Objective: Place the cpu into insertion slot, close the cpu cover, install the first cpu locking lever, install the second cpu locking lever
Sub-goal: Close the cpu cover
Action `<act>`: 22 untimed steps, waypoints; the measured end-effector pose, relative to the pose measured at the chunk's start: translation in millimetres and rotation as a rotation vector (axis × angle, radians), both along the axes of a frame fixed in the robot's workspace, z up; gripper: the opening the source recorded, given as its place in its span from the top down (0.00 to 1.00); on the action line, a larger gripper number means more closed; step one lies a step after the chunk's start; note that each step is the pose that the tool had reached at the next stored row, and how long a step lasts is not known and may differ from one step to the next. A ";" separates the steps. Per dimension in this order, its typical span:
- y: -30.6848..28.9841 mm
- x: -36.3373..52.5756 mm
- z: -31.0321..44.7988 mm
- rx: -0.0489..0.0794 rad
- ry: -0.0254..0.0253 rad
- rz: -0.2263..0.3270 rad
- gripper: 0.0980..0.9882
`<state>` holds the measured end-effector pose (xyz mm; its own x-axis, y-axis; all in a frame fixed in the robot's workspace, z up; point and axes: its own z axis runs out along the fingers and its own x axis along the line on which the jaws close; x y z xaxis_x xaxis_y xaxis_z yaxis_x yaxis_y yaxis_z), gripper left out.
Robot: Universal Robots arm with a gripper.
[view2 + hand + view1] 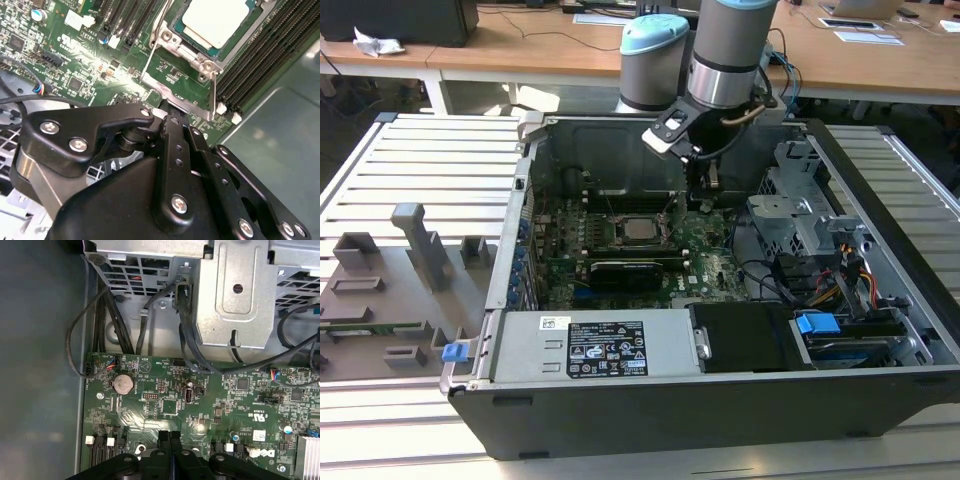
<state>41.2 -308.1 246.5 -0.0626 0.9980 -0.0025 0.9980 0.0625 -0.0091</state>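
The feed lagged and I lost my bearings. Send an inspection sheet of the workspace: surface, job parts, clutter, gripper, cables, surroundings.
Surface: slatted metal table carrying the open computer case, with the green motherboard inside.
Job's things: the cpu lies in the insertion slot. The silvery cpu cover sits around it. Whether it is latched cannot be told.
Clutter: grey fixture blocks on the table at the exterior view's left.
Gripper: gripper shut, low over the motherboard, close to the slot's corner.
Cables: black cables run beside the board; coloured cables lie near the drive cage.
Surroundings: wooden desks behind the table.
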 end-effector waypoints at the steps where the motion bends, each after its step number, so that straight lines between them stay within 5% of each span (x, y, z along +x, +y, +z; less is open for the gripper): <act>1: 0.0 0.0 1.3 0.000 0.0000 0.000 0.99; 22: 0.0 -5.1 5.2 0.000 0.0000 0.000 0.99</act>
<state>36.1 -308.1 251.7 -0.0629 0.9980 -0.0025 0.9980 0.0629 -0.0091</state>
